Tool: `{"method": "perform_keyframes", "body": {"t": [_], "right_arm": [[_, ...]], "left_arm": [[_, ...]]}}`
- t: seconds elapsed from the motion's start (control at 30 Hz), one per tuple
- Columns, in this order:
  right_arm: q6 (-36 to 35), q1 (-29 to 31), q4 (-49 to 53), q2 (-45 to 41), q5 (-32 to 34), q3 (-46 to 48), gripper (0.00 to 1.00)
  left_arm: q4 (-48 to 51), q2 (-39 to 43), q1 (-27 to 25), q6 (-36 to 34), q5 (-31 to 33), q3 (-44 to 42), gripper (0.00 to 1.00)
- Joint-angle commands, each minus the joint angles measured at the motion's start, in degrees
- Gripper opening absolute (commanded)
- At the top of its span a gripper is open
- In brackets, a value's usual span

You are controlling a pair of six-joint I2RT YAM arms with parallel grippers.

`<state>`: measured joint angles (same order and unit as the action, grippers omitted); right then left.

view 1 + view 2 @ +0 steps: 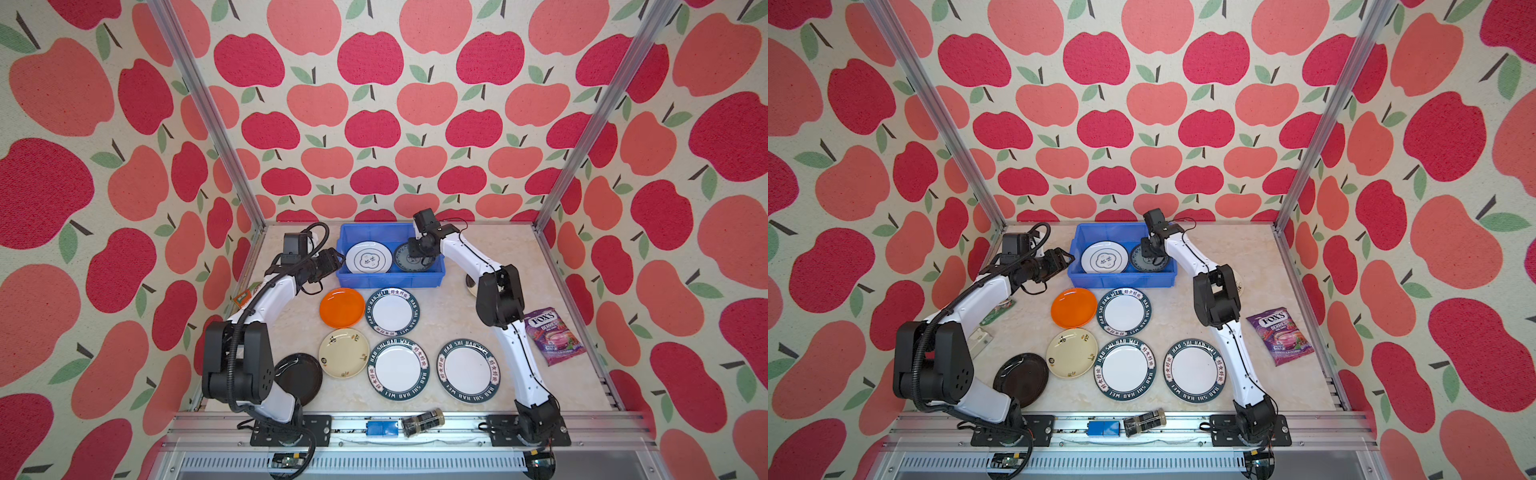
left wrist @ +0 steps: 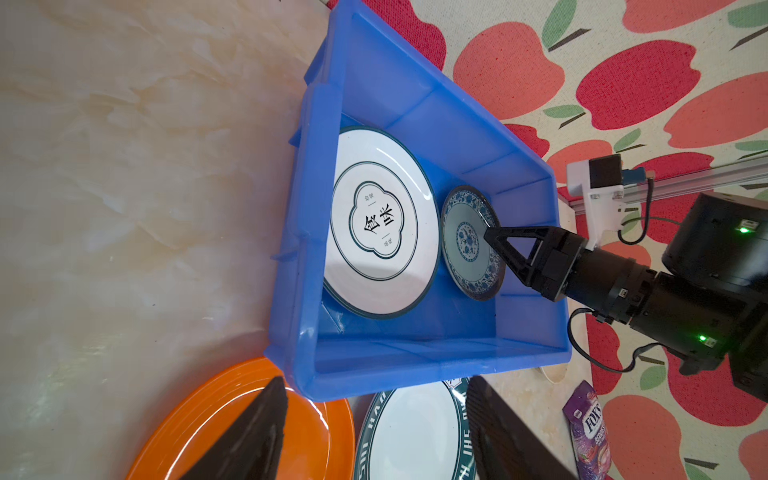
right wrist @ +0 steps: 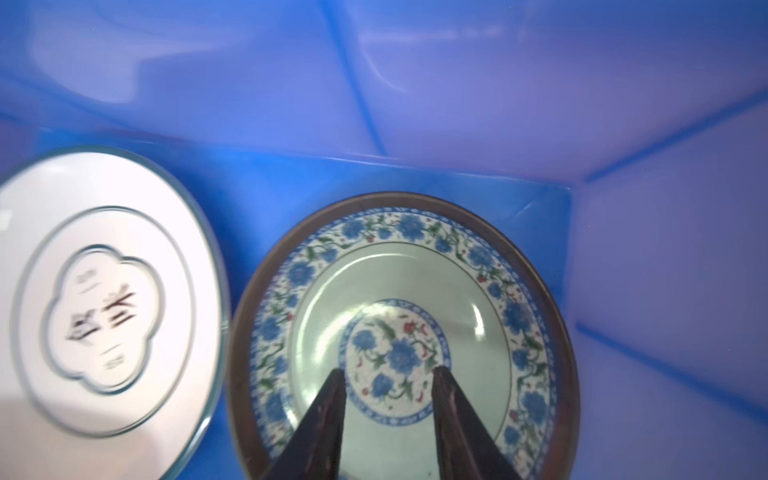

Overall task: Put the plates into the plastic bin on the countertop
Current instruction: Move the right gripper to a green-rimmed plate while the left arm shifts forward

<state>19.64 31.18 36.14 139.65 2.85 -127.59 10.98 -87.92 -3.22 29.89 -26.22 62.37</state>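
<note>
The plastic bin [image 1: 390,280] is a bright blue rectangular tub of smooth, glossy moulded plastic with a rolled rim and ribbed outer walls. It stands at the back of the counter [image 1: 523,257], near the middle. Its long axis runs left to right in both top views, parallel to the back wall.

I see two plates inside, side by side along that axis, both face up. On the left lies the flower-outlined plate [image 1: 369,257]. It is round, shallow and glossy white, with a thin dark rim line and a lobed outline around the lettering at its centre. On the right lies the teal patterned plate [image 3: 415,274]. It is smaller, with a dark rim, a band of blue flowers and a glazed pale green well. Their rims sit just beside each other; I cannot tell whether they touch.

The right gripper [image 3: 388,380] reaches into the bin over the patterned plate's centre. Its fingers [image 3: 328,415] stand parted with nothing between them. The left gripper [image 2: 374,382] hangs just beside the bin's left end, fingers spread wide and empty.

In front of the bin, flat on the marble-patterned counter, lie these items:
- The orange plate [image 1: 341,307].
- The far lettered plate [image 1: 392,311], just right of the orange plate.
- The cream plate [image 1: 344,353].
- The middle lettered plate [image 1: 398,369].
- The right lettered plate [image 1: 467,370].
- The black plate [image 1: 301,380], partly under the left arm.

A second cream plate [image 1: 471,287] shows partly behind the right arm. A purple snack packet [image 1: 552,336] lies near the right rail.
</note>
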Motion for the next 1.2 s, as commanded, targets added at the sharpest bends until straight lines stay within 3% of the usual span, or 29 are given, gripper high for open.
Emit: {"method": "perform_keyframes", "body": {"t": [0.0, 0.1, 0.3, 0.43, 0.53, 0.6, 0.63, 0.8, 0.9, 1.17], "right_arm": [[-1.4, 1.3, -8.9, -12.3, -5.4, 4.3, 0.38], [-1.2, 2.0, -12.5, -21.7, -8.0, 13.4, 0.38], [-0.8, 1.5, -8.9, -40.2, -16.8, 34.2, 0.44], [-2.2, 1.2, -4.2, -50.8, -25.1, 47.6, 0.44], [-2.9, 1.2, 0.5, -56.6, -27.1, 55.4, 0.43], [-1.1, 0.8, 1.6, -60.4, -24.3, 60.7, 0.41], [-1.2, 0.6, 1.1, -61.8, -26.7, 63.6, 0.41], [-1.0, 0.5, -4.0, -64.4, -35.7, 75.3, 0.4], [-2.3, 1.9, -5.7, -61.5, -41.2, 79.2, 0.4], [-0.6, 4.9, -14.2, -52.5, -42.6, 81.4, 0.4]], "left_arm": [[2.6, 4.2, -0.1, -1.6, 1.6, -2.3, 0.72], [3.8, 6.9, -0.2, -1.8, 1.4, -4.4, 0.72], [11.4, 16.4, -2.0, -2.4, -3.4, -6.9, 0.74], [18.6, 22.4, -6.5, -4.0, -5.3, -7.4, 0.75], [19.7, 25.3, -10.0, -3.2, -7.2, -9.3, 0.75], [18.0, 26.9, -11.9, -1.3, -8.5, -11.1, 0.75], [16.3, 27.3, -13.1, -0.6, -9.7, -12.4, 0.75], [12.8, 25.9, -17.6, 0.1, -11.9, -15.0, 0.75], [12.8, 23.2, -19.1, -0.6, -11.8, -14.8, 0.75], [9.4, 21.7, -19.7, 1.0, -11.9, -15.8, 0.75]]}}
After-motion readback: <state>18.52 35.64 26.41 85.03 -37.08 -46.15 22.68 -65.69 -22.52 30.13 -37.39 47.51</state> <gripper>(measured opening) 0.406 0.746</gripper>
